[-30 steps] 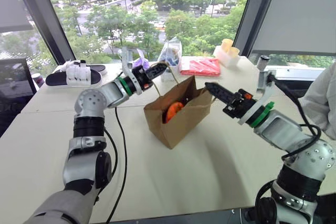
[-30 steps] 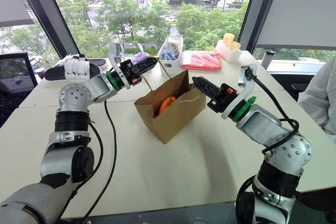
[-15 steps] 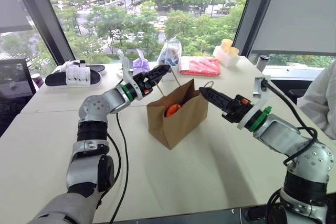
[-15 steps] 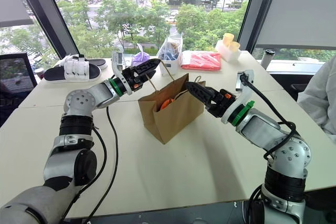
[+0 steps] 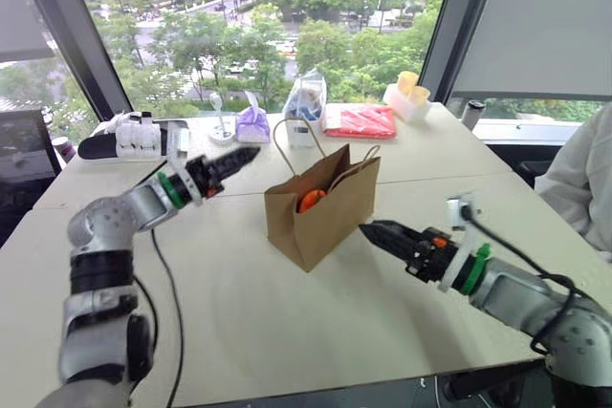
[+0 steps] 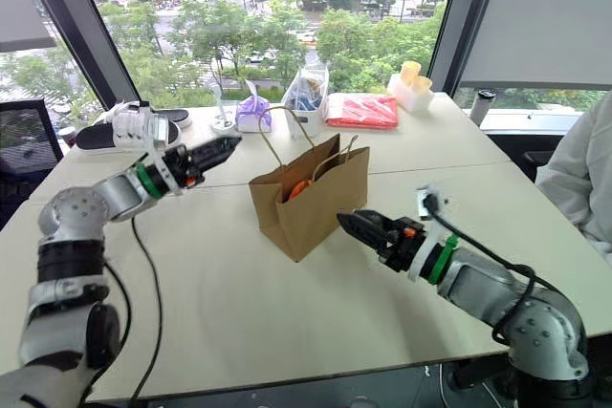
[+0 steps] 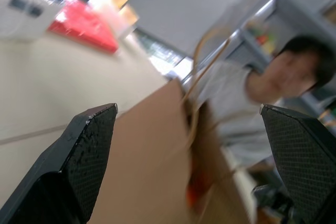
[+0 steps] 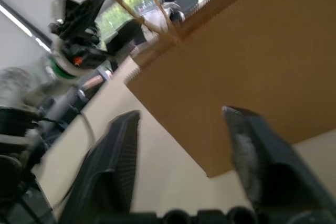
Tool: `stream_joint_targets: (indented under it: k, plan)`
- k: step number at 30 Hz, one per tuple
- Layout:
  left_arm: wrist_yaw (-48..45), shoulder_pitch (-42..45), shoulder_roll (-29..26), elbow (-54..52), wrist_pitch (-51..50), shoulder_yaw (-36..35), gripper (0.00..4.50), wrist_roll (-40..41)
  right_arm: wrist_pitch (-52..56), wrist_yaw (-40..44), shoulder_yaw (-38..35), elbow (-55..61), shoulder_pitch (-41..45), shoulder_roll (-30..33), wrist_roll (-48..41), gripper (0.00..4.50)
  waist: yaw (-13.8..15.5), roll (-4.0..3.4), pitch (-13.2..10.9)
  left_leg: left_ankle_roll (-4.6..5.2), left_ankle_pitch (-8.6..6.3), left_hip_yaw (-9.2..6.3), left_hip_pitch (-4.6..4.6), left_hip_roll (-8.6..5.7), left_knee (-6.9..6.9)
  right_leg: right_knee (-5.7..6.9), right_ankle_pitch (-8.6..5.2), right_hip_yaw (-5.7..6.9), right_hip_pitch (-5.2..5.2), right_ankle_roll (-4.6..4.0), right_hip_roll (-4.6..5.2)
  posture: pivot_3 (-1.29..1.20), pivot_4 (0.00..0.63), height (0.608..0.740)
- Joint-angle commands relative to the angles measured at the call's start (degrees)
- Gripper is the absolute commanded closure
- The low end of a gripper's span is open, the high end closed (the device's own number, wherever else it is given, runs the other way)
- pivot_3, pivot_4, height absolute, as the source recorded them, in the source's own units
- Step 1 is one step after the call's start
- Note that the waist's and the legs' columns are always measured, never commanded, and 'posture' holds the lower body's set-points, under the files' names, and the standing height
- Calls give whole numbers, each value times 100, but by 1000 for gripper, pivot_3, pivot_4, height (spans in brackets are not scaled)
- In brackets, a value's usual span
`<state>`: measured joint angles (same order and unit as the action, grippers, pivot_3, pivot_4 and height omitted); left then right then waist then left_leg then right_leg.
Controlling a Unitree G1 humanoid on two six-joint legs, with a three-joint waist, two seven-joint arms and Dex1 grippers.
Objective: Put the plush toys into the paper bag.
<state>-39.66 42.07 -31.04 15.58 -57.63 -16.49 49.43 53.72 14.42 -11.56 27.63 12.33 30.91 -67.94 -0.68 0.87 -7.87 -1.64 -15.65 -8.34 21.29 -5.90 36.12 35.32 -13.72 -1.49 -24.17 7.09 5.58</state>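
On the pale table point(image 5: 287, 332) before you, the paper bag point(image 5: 320, 207) stands upright with an orange plush toy point(image 5: 308, 201) inside, so your left gripper point(image 7: 191, 156) is spread wide and empty beside it, and your right gripper point(image 8: 184, 156) is parted and empty too.

Purple tissue bundle point(image 5: 252, 124), clear plastic bag point(image 5: 310, 102), red packet point(image 5: 361, 121), yellow cups point(image 5: 408, 85)

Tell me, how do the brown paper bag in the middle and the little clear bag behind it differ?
The paper bag is opaque brown kraft paper with two looped handles; the clear plastic bag is see-through, and blue things show inside. The paper bag looks clearly larger. It stands mid-table between the two arms, while the plastic bag stands near the window. Orange shows at the paper bag's open mouth. Both stand upright on the same table.
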Motion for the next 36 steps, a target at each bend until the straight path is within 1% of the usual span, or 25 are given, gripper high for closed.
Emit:
stream_joint_targets:
  k: [1,2,3,6,9,14,18,23,26,30,33,36]
  plan:
    - [-261,-297,-229,-717,328,192,0,-268,-391,315,542,-88,289,-90,773,3875,26,4,2,0,0,0,2,-1,1,-2,0,0,0,-1,1,0,150,740]
    - [-377,-461,-295,-956,375,269,0,-305,-458,372,687,-164,363,-129,960,4437,20,7,3,1,0,-1,5,-1,2,-4,0,0,1,-1,2,0,150,740]
    - [-483,-610,-343,-1183,421,328,0,-315,-504,406,783,-246,435,-181,1087,4475,26,7,4,3,-2,0,5,-1,2,-7,1,0,0,-1,3,0,150,740]
    - [-632,-1030,-420,-1858,503,537,0,-360,-634,518,1097,-516,687,-330,1523,4475,14,8,4,9,-6,0,5,-2,-3,-9,1,0,-1,-1,8,0,150,740]
    - [-736,-1285,-382,-2283,815,824,0,-590,-654,652,1240,-686,888,-473,1726,4475,7,7,4,11,-7,2,6,-1,-5,-9,1,0,-6,-2,9,0,150,740]
    - [-757,-1389,-222,-2719,1001,1141,0,-667,-589,806,1248,-837,1130,-610,1852,4475,12,7,4,30,-18,4,6,0,-3,-12,1,0,-3,-3,9,0,150,740]
    - [-693,-1431,-129,-3015,911,1283,0,-609,-494,823,1257,-875,1289,-721,1856,4475,4,7,4,30,-18,6,6,2,-5,-10,2,0,-6,-3,7,0,150,740]
    - [-570,-1363,30,-3079,988,1528,0,-793,-475,845,1326,-1013,1407,-935,1999,4475,2,7,4,31,-18,7,5,3,-4,-10,2,0,-6,-3,6,0,150,740]
    - [-673,-1228,-190,-3011,977,1444,0,-844,-443,869,1306,-1017,1421,-978,2065,4475,0,7,4,28,-17,8,6,3,-4,-10,2,0,-7,-3,6,0,150,740]
    - [-992,-1139,-719,-2908,661,998,0,-493,-414,918,1258,-1021,1409,-992,2115,4475,-18,6,3,30,-18,9,5,4,-5,-9,2,0,-8,-3,4,0,150,740]
    - [-899,-1088,-780,-2684,821,916,0,-630,-406,955,1242,-1030,1400,-994,2155,4475,-8,5,3,32,-19,11,3,6,-9,-8,2,0,-11,-3,3,0,150,740]
    - [-953,-1007,-744,-2481,1053,1022,0,-829,-391,987,1256,-1046,1419,-1009,2192,4475,13,5,3,31,-19,11,4,4,-3,-10,2,1,-6,-3,4,0,150,740]
